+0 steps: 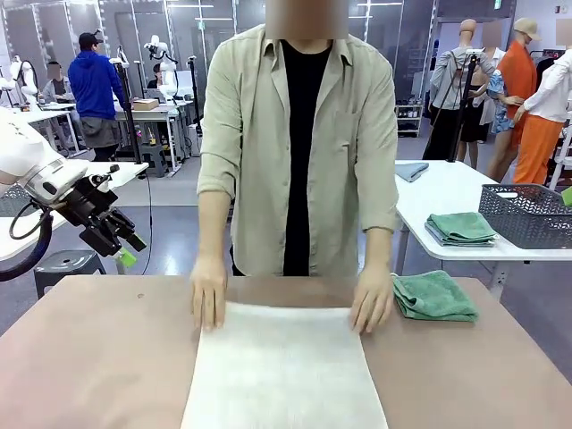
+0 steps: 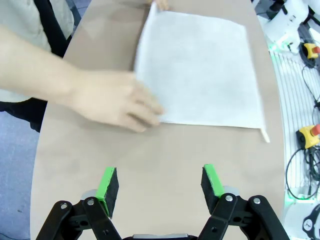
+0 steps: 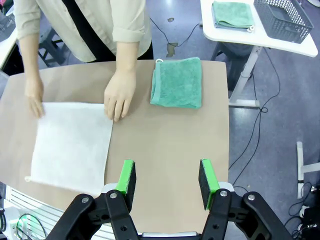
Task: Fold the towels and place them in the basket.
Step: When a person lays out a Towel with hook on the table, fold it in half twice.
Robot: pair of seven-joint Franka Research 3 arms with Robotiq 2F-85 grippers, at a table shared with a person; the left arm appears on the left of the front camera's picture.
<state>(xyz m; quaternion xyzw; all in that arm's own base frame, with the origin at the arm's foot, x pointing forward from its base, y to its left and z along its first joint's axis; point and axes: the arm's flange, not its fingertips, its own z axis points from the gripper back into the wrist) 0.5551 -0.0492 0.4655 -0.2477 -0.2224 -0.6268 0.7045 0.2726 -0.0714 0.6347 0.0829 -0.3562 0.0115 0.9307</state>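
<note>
Right gripper (image 3: pixel 166 172) hangs over brown table (image 3: pixel 165 135), jaws apart, empty. Cream towel (image 3: pixel 70 145) spread flat beyond left finger; person's one hand (image 3: pixel 120 95) and other hand (image 3: pixel 35 97) press its far corners. Folded green towel (image 3: pixel 177 82) lies straight beyond fingers. Basket (image 3: pixel 282 17) sits well beyond right finger, on white side table (image 3: pixel 260 42).

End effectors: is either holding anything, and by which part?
Nothing is held. The left end effector and right end effector are both open and empty. The person's hands press on the cream-white towel at its far corners.
</note>
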